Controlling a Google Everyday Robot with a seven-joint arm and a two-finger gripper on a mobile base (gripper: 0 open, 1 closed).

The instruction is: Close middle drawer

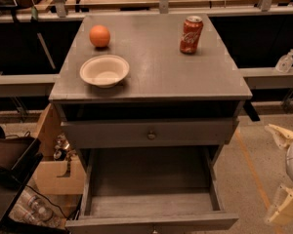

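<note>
Middle drawer (151, 204) stood pulled out; gripper (290, 172) hung apart at its right; its jaws were fully open

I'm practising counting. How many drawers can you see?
2: the top drawer under the tabletop, the middle drawer pulled out below it. Another may hide underneath. The end effector is at the right edge.

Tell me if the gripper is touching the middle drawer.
Apart: the camera view shows floor between the gripper, at right, and the middle drawer.
</note>
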